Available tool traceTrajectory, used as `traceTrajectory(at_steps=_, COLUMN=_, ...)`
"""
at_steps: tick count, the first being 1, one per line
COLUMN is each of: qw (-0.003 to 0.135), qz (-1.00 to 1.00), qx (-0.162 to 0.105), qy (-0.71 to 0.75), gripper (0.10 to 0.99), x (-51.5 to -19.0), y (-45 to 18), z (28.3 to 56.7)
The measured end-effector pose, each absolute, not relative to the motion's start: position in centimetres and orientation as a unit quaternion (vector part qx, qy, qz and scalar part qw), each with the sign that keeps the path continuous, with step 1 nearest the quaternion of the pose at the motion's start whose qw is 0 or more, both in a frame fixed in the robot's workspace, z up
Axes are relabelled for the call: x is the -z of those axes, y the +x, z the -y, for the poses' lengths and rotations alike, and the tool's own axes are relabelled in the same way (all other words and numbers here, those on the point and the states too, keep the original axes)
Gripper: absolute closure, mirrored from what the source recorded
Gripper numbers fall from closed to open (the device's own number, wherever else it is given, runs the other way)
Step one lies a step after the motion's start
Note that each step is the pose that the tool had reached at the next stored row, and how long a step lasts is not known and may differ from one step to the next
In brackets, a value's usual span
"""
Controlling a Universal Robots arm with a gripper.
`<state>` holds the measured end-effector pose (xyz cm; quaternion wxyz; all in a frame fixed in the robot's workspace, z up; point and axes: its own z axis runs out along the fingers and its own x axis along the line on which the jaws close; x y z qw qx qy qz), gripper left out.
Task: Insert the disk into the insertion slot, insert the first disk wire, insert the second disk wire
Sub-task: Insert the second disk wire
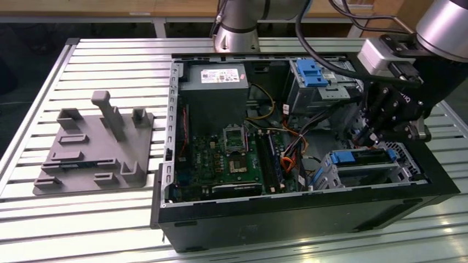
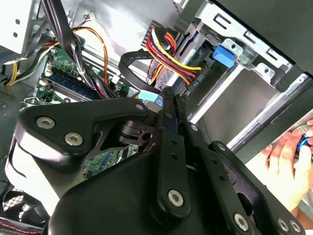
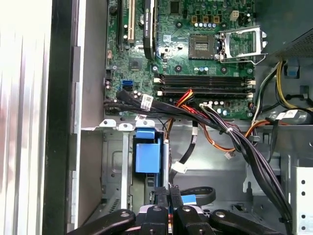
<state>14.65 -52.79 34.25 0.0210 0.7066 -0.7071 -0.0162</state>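
The disk [image 1: 363,158], silver in a bright blue carrier, lies inside the insertion slot [image 1: 400,167], the small grey perforated cage at the case's front corner on the exterior view's right. Its blue handle [image 3: 146,155] [image 2: 227,54] appears in both wrist views. My gripper [image 1: 371,138] hangs just above the cage, down inside the case. Its fingers [image 3: 168,195] are shut on the end of a flat black disk wire [image 2: 131,59] with a blue tab [image 2: 149,96]. A red, yellow and black wire bundle [image 2: 168,53] runs toward the cage; I cannot tell whether it is plugged in.
The open computer case [image 1: 292,211] lies on a slatted metal table. A larger grey cage with a blue latch [image 1: 313,74] stands behind the gripper, and loose cables [image 3: 244,147] cross the motherboard [image 1: 227,159]. A grey fixture [image 1: 98,148] lies at the exterior view's left. A person's hand [image 2: 288,164] is outside the case.
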Motion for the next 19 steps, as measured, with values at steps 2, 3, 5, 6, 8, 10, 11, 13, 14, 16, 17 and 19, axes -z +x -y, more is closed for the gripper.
traceTrajectory(at_steps=2, qw=0.021, qz=0.711, qx=0.016, qy=0.702, gripper=0.945, x=-34.25, y=14.66, z=52.86)
traceTrajectory(at_steps=3, qw=0.021, qz=0.715, qx=0.016, qy=0.699, gripper=0.945, x=-34.25, y=14.65, z=52.85)
traceTrajectory(at_steps=5, qw=0.021, qz=0.724, qx=0.017, qy=0.69, gripper=0.945, x=-34.26, y=14.65, z=52.86)
traceTrajectory(at_steps=6, qw=0.021, qz=0.727, qx=0.017, qy=0.686, gripper=0.945, x=-34.25, y=14.65, z=52.86)
traceTrajectory(at_steps=8, qw=0.021, qz=0.73, qx=0.017, qy=0.683, gripper=0.945, x=-34.25, y=14.76, z=52.87)
traceTrajectory(at_steps=10, qw=0.022, qz=0.73, qx=0.018, qy=0.683, gripper=0.945, x=-34.25, y=15.1, z=52.92)
traceTrajectory(at_steps=11, qw=0.023, qz=0.73, qx=0.019, qy=0.683, gripper=0.945, x=-34.25, y=15.19, z=52.93)
traceTrajectory(at_steps=13, qw=0.026, qz=0.729, qx=0.021, qy=0.684, gripper=0.945, x=-34.26, y=15.21, z=52.94)
traceTrajectory(at_steps=14, qw=0.027, qz=0.728, qx=0.021, qy=0.685, gripper=0.945, x=-34.26, y=15.21, z=52.95)
traceTrajectory(at_steps=16, qw=0.028, qz=0.724, qx=0.022, qy=0.689, gripper=0.945, x=-34.26, y=15.21, z=52.95)
traceTrajectory(at_steps=17, qw=0.028, qz=0.722, qx=0.022, qy=0.691, gripper=0.945, x=-34.25, y=15.21, z=52.95)
traceTrajectory(at_steps=19, qw=0.029, qz=0.718, qx=0.022, qy=0.695, gripper=0.945, x=-34.23, y=15.21, z=52.95)
